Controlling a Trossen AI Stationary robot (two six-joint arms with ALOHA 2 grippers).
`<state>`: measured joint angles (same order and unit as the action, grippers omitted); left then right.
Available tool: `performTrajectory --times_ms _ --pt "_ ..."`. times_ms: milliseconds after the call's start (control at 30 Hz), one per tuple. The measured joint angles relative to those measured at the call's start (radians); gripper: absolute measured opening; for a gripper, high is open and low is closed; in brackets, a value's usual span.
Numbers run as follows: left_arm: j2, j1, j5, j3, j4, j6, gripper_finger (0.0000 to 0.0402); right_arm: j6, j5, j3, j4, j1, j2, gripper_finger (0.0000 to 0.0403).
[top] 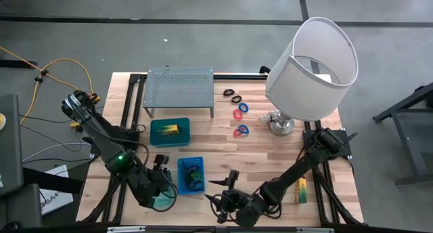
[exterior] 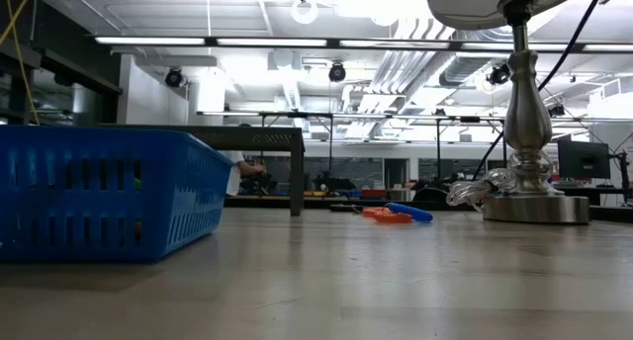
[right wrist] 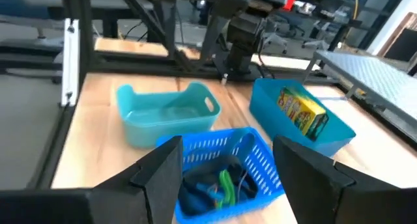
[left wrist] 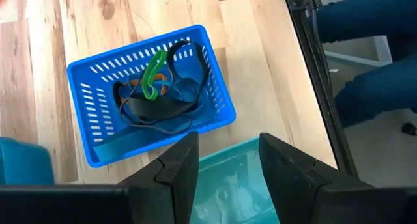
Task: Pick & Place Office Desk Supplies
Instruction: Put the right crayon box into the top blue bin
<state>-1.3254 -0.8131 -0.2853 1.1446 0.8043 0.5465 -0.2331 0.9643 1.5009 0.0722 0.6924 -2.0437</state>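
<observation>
Both arms hang at the table's near edge. The left gripper [left wrist: 225, 178], jaws apart and empty, hovers over a light teal tub [left wrist: 244, 185]. The right gripper [right wrist: 225, 175], jaws wide, faces the blue basket [top: 191, 175] holding black bands [left wrist: 153, 110] and a green ring [left wrist: 153, 77]. Red and blue rings [top: 241, 121] lie farther back by the lamp [top: 308, 70].

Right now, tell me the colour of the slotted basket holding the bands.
Blue. The slotted basket shows best in the left wrist view.

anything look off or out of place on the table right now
One thing: a yellow-green packet stands alone near the table's right front edge beside the right arm, away from the trays. Red and blue rings and black loops also lie loose beside the lamp. Nothing looks spilled or damaged.
</observation>
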Motion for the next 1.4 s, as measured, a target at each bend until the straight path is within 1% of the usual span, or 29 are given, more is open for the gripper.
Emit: performTrajectory --times_ms 167,300,400,467,567,700,900,1167,1300,1400 --pt "0.000 0.000 0.001 0.000 0.000 0.000 0.0152 -0.088 0.005 0.000 -0.117 0.032 0.041 0.0226" --pt "0.000 0.000 0.001 0.000 -0.002 0.000 0.0152 -0.221 -0.045 0.000 -0.200 0.042 0.093 0.0226" --pt "0.000 0.000 0.001 0.000 -0.002 0.000 0.0152 -0.317 -0.093 0.000 -0.244 0.051 0.104 0.0226" --pt "0.000 0.000 0.001 0.000 -0.003 0.000 0.0152 -0.342 -0.144 0.000 -0.255 0.058 0.106 0.0226" --pt "0.000 0.000 0.001 0.000 -0.005 0.000 0.0152 -0.376 -0.255 0.000 -0.258 0.065 0.106 0.0226" --pt "0.000 0.000 0.001 0.000 -0.006 0.000 0.0152 -0.470 -0.400 0.000 -0.292 0.064 0.107 0.0226" --pt "0.000 0.000 0.001 0.000 -0.005 0.000 0.0152 -0.575 -0.511 0.000 -0.439 0.078 0.107 0.0226" --pt "0.000 0.000 0.001 0.000 -0.005 0.000 0.0152 -0.858 -0.518 0.000 -0.616 0.108 0.119 0.0226" --pt "0.000 0.000 0.001 0.000 -0.005 0.000 0.0152 -1.003 -0.472 0.000 -0.765 0.134 0.144 0.0226" --pt "0.000 0.000 0.001 0.000 -0.005 0.000 0.0152 -1.168 -0.451 0.000 -0.899 0.155 0.175 0.0226"
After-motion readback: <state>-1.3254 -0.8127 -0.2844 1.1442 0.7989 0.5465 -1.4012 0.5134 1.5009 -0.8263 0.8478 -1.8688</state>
